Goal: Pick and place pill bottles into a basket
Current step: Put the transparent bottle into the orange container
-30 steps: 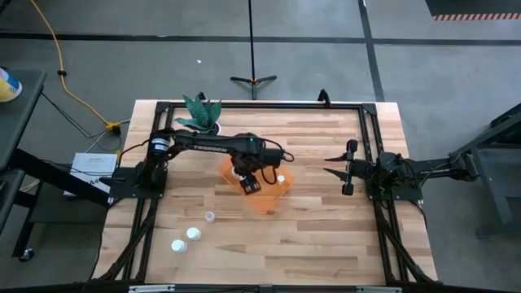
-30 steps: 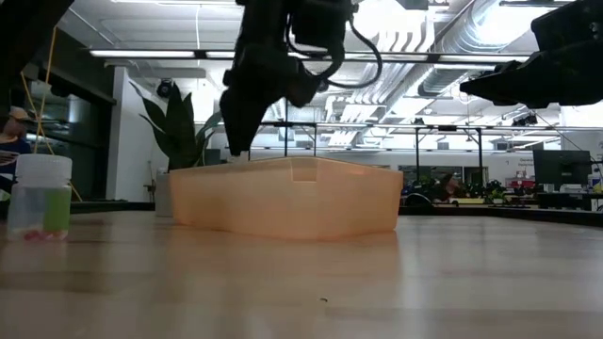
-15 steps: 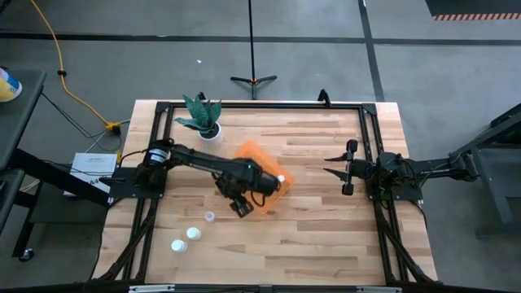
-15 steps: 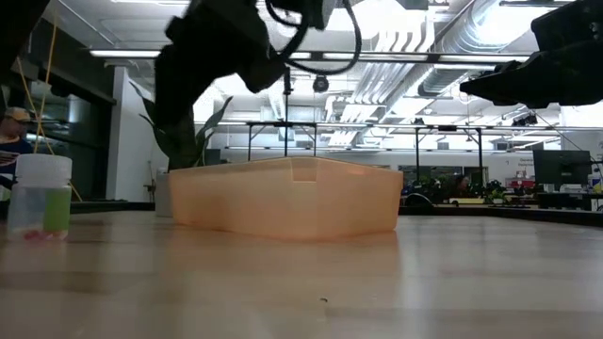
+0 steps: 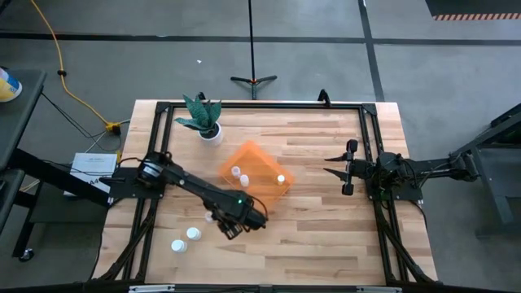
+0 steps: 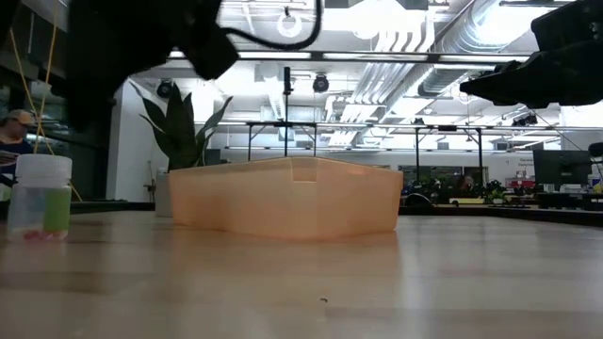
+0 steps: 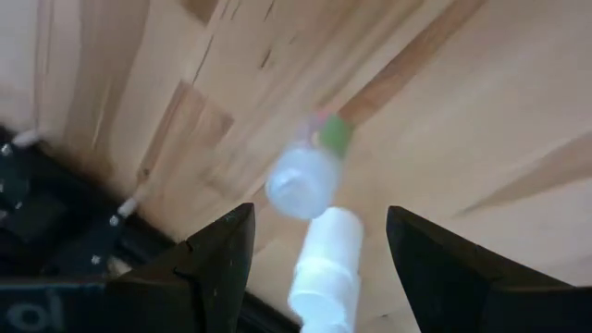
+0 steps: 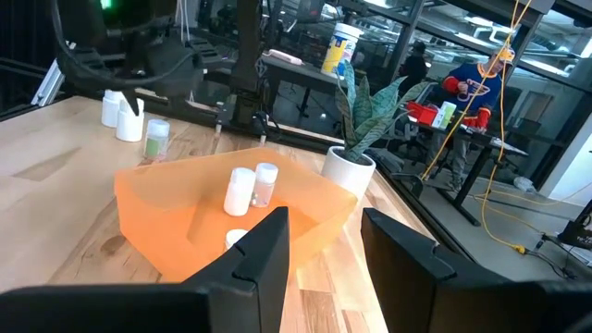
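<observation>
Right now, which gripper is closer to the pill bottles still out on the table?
The left. The left gripper hangs open just beside the loose pill bottles; the right gripper waits open far across the table, beyond the orange basket.

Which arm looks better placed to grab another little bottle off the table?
The left: its hand hangs open beside the loose pill bottles, while the right hand waits open at the table's far side, beyond the basket.

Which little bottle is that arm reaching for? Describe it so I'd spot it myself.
Start at the orange basket mid-table, then follow the left gripper toward the table's front-left. Three pill bottles stand there; it's the one nearest the basket, apart from the other two.
</observation>
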